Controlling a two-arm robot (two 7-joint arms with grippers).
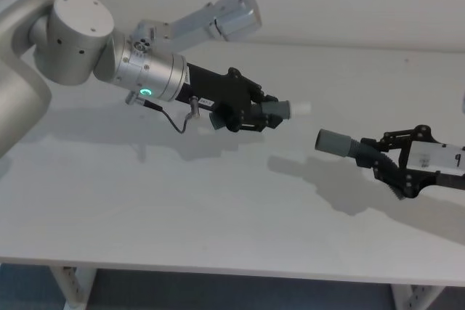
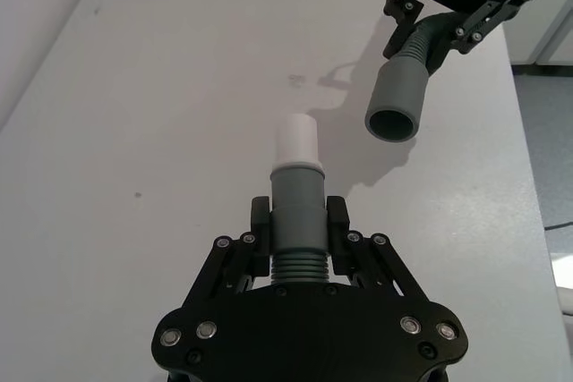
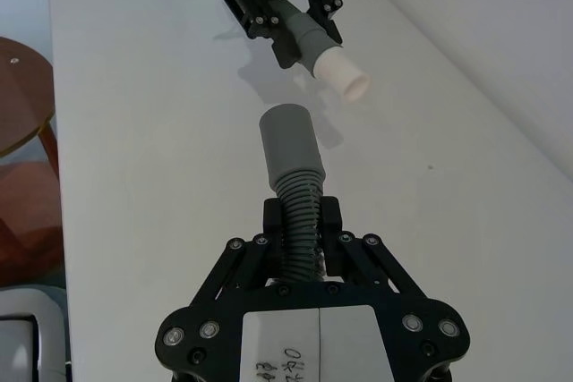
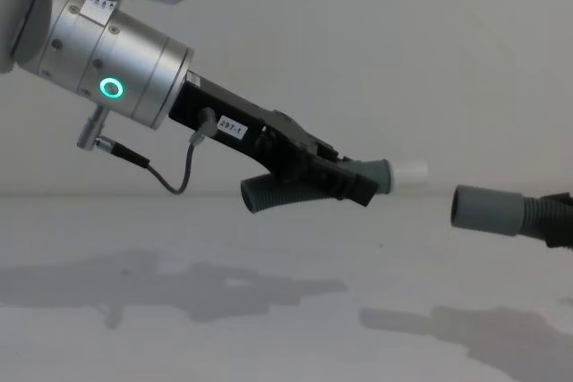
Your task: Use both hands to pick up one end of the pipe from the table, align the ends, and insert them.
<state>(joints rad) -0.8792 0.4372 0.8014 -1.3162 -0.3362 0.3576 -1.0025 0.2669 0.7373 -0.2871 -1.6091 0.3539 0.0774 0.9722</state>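
Observation:
My left gripper [image 1: 263, 112] is shut on the smooth part of a grey pipe piece [image 2: 296, 221] whose white tip [image 1: 298, 108] points right. To its right, my right gripper [image 1: 386, 162] is shut on the ribbed part of the other grey piece, its wide collar [image 1: 333, 141] pointing left. Both pieces hang above the white table [image 1: 182, 208]. The two ends face each other with a short gap between them. In the chest view the white tip [image 4: 408, 170] sits slightly higher than the collar [image 4: 488, 209]. The collar's open mouth [image 2: 392, 123] shows in the left wrist view.
The table's front edge [image 1: 218, 268] runs along the bottom of the head view, with floor below. A brown round stool [image 3: 22, 131] stands beside the table. A pale wall rises behind the table's far edge.

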